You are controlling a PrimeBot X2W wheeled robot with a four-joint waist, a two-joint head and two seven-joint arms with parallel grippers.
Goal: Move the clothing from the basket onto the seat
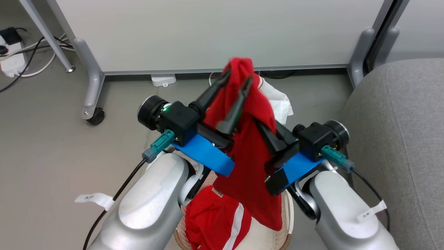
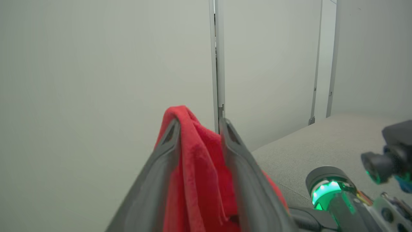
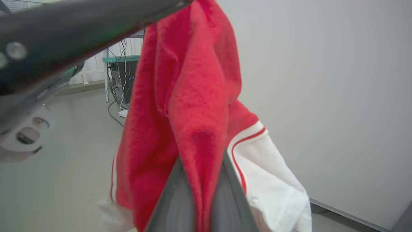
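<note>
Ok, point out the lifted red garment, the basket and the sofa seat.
lifted red garment (image 1: 249, 163): head view, its hanging red body.
basket (image 1: 288, 215): head view, its perforated right wall.
sofa seat (image 1: 399, 139): head view, its grey upholstery.

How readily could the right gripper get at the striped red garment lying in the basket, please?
Probably not readily: the right gripper is shut on the lifted red garment, which hangs over the basket and the striped red garment inside.

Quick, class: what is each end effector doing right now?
Left end effector: closed on the soft bright red fabric garment with white sleeves.
Right end effector: closed on the same red garment.
</note>
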